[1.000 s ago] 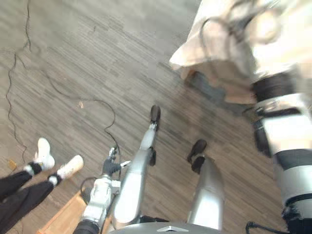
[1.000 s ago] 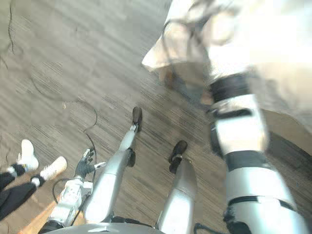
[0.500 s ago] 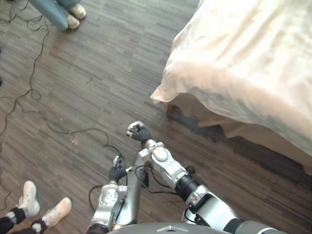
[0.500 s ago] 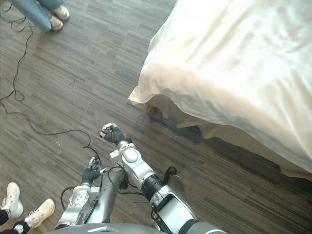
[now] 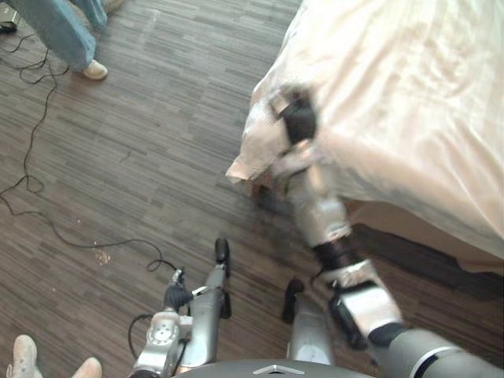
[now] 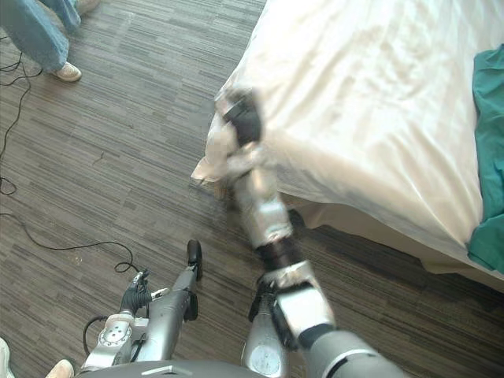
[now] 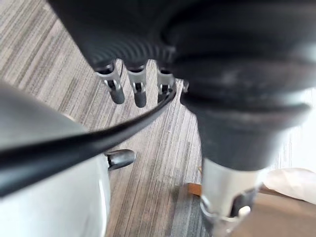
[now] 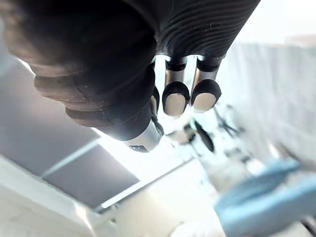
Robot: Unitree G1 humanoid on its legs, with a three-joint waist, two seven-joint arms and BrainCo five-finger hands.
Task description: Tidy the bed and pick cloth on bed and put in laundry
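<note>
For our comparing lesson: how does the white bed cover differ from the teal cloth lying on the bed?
Colour: the bed cover is white, the teal cloth blue-green. Spread: the bed cover spreads wide and drapes over an edge; the teal cloth lies on top of it, along one side. Both are soft fabric.

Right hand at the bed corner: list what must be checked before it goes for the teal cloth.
1. Teal cloth found: ok, it lies on the white bedcover, toward its right side.
2. Right hand near the cloth: not ok, it is at the bedcover's left corner, far from it.
3. Right hand empty: ok, its wrist view shows nothing held.
4. Right hand ready to grasp: not ok, fingers curled.
5. Left hand clear: ok, hanging low over the floor.
6. Person clear of the reach: ok, standing on the floor well left of the bedcover.
</note>
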